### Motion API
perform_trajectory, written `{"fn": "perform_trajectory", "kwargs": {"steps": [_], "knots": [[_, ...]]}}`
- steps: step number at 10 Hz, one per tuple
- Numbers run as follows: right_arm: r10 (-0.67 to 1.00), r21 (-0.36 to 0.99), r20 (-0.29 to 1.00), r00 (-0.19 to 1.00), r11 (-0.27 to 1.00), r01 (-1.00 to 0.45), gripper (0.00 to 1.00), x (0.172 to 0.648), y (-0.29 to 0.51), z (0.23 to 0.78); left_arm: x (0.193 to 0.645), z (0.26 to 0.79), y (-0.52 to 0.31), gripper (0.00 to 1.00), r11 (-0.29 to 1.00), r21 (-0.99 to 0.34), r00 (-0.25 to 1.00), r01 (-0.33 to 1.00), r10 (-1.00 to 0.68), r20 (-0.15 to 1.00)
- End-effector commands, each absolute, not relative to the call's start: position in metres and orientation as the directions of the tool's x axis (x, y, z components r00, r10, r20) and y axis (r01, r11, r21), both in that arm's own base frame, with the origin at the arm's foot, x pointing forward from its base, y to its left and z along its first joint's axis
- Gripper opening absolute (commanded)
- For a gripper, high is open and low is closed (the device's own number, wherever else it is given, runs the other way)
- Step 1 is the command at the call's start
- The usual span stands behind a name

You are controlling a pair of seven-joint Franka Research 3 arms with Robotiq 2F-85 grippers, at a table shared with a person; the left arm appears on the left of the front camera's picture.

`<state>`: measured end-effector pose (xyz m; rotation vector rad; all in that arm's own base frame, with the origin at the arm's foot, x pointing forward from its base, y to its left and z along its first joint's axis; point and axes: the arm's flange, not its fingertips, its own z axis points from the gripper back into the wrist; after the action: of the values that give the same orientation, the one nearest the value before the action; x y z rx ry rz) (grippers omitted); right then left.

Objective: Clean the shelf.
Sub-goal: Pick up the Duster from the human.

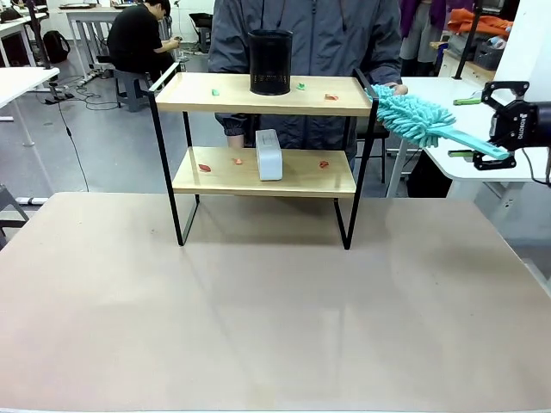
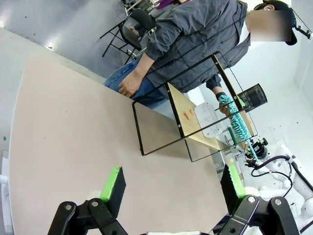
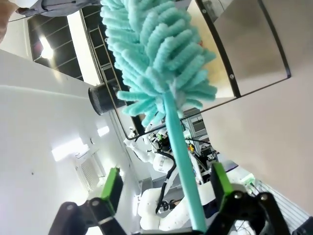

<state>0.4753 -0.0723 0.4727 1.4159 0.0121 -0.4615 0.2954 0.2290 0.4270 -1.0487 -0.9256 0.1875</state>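
I read R pincer closing, teal fluffy plastic-handled duster betw. its pads; L pincer released, empty, light-wood black-framed two-tier shelf ahead.

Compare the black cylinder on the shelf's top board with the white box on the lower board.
Shape: the black cylinder is round and upright; the white box is a rectangular block.
Colour: the cylinder is dark with a perforated-looking wall, the box plain and pale.
Tier: cylinder on the shelf top board, box on the lower one.
Shared: both sit near the middle of their boards, with small scraps lying around them.
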Motion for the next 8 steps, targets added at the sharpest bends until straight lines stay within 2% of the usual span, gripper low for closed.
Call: {"fn": "perform_trajectory", "kwargs": {"steps": [1,2,3,4,8], "knots": [[-0.339,0.963,-0.229,0.913,0.061,0.264,0.38,0.4722,-0.0751,0.4693,0.2968,0.4268,0.2280,1.00,0.520,-0.796,0.598,0.309,0.545,0.588],[-0.334,0.961,-0.231,0.914,0.066,0.267,0.00,0.4712,-0.0756,0.4690,0.2968,0.4268,0.2280,1.00,0.520,-0.796,0.598,0.309,0.545,0.588],[-0.336,0.961,-0.227,0.914,0.076,0.266,0.38,0.4709,-0.0758,0.4681,0.2968,0.4268,0.2280,1.00,0.520,-0.796,0.598,0.309,0.545,0.588],[-0.337,0.959,-0.231,0.913,0.078,0.271,0.00,0.4714,-0.0765,0.4669,0.2968,0.4268,0.2280,1.00,0.520,-0.796,0.598,0.309,0.545,0.588],[-0.337,0.957,-0.228,0.914,0.096,0.274,0.00,0.4716,-0.0745,0.4635,0.2968,0.4268,0.2280,1.00,0.520,-0.796,0.598,0.309,0.545,0.588]]}}
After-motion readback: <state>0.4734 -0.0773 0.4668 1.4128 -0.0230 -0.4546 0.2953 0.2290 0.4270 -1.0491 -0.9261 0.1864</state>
